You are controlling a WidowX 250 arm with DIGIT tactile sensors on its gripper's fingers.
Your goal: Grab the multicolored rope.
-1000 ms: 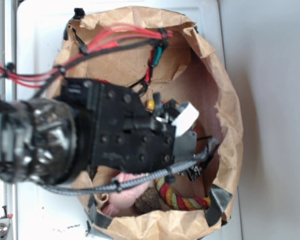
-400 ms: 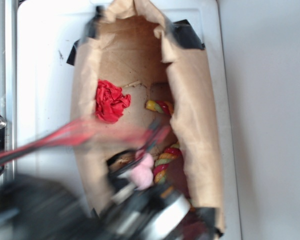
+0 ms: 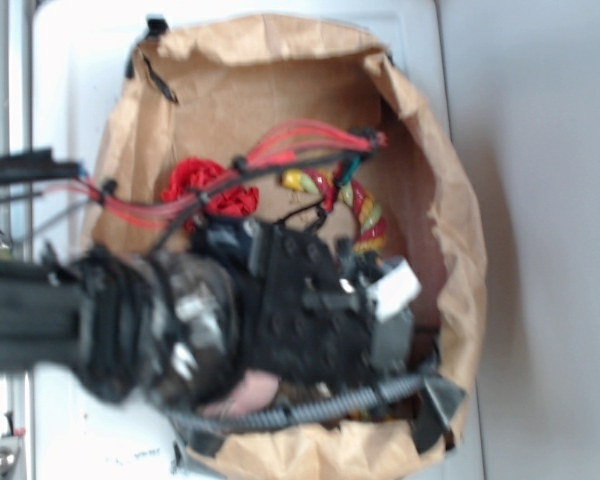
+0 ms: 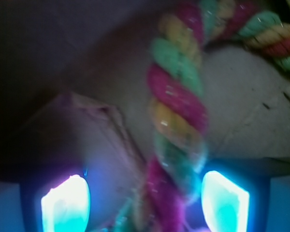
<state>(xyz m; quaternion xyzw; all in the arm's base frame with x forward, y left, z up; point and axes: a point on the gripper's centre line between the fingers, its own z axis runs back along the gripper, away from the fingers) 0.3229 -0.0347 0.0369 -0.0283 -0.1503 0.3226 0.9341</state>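
Observation:
The multicolored rope point(image 3: 363, 206), twisted in red, yellow and light green, lies in the brown paper bag point(image 3: 462, 250), just beyond the black arm. In the wrist view the rope point(image 4: 178, 101) runs from the top down between my two glowing fingertips point(image 4: 224, 200). It passes nearer the right one, and a gap shows on the left side. My gripper point(image 3: 392, 297) sits low inside the bag, over the rope's near part. In the wrist view the gripper point(image 4: 145, 193) is open, with its jaws wide apart. The rope's lower stretch is hidden under the arm in the exterior view.
A red ruffled cloth ball point(image 3: 206, 186) lies left of the rope. A pink plush toy point(image 3: 244, 391) peeks out under the arm. A grey-black braided cable point(image 3: 330, 408) crosses the bag's near side. Red wires point(image 3: 300, 140) arch over the bag. The bag walls stand close around.
The view is blurred and jumps between frames. The arm now sits lower in the bag, and the rope shows at upper middle beside the red ball instead of along the bottom edge.

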